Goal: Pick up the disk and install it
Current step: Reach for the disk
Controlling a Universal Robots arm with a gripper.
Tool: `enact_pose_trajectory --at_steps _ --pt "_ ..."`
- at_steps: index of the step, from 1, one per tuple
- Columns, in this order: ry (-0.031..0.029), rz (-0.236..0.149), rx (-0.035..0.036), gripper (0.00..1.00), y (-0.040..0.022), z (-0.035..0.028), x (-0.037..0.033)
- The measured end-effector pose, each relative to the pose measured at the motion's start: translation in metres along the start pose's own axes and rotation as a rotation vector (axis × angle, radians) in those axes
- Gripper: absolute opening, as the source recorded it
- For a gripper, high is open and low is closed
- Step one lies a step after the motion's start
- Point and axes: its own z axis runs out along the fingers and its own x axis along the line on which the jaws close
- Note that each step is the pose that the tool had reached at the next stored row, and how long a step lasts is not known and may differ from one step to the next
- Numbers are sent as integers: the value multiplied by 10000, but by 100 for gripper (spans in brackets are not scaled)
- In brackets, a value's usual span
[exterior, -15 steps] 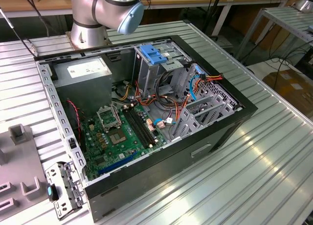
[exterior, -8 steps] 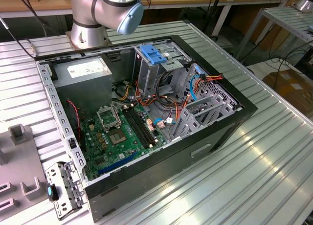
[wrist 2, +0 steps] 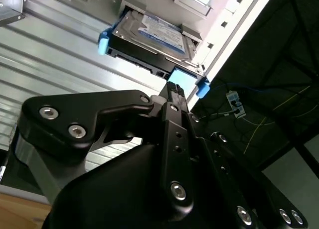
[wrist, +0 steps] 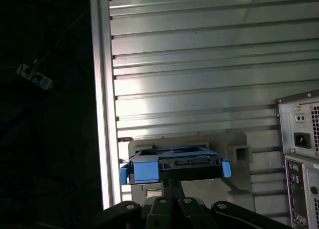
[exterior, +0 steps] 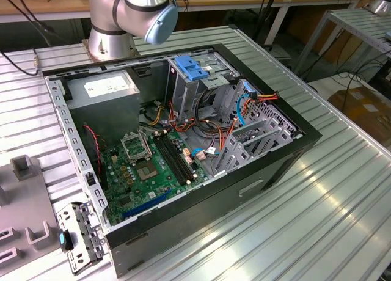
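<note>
One disk (wrist 2: 149,36), blue-railed, in grey holder (wrist: 239,152) at bench (wrist: 199,64) edge. Gripper (wrist 2: 174,88) narrow, tip at disk's front edge; holding nothing. Best: align square, lift level, avoid snagging holder.

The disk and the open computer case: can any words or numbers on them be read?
Label on the disk, white with a blue band: print too small to read.
Sticker on the power supply: too blurred to read.
Markings on the motherboard: too small to read.
Nothing legible anywhere.
</note>
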Motion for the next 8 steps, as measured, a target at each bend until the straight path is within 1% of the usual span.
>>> enact_pose_trajectory --at_steps 1,2,8 --pt "2 1 1 11 -1 3 55" --pt "2 1 1 11 -1 5 74" --pt "1 0 1 11 -2 6 88"
